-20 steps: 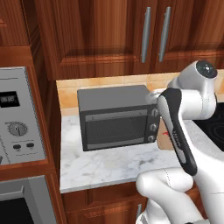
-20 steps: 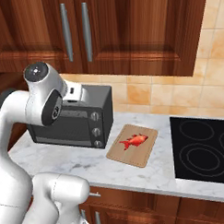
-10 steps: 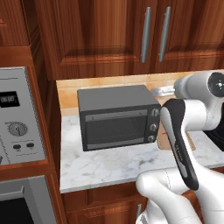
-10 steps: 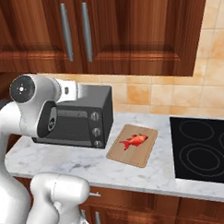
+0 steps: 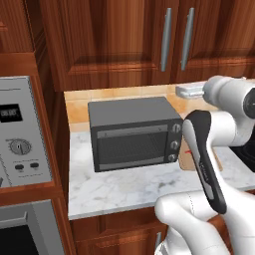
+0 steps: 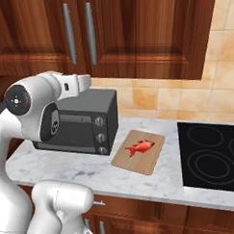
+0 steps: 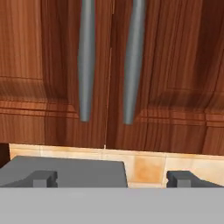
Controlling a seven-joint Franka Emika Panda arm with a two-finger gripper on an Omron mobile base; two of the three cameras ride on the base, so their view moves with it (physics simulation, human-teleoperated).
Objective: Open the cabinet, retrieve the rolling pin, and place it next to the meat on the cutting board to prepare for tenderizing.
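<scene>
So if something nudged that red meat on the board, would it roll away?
Probably not. The meat looks like a flat, irregular lump, so it should slide rather than roll. It is small against the board, so likely light. It may be soft and somewhat slippery, though that's a guess.

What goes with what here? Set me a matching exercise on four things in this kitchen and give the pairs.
Things:
1. cabinet
2. meat
3. board
4. tool

States or places:
A. lies on the board
B. open, facing the two bar handles
C. doors shut
D. flat on the counter, between the toaster oven and the hob

Pairs: 1-C, 2-A, 3-D, 4-B
</scene>
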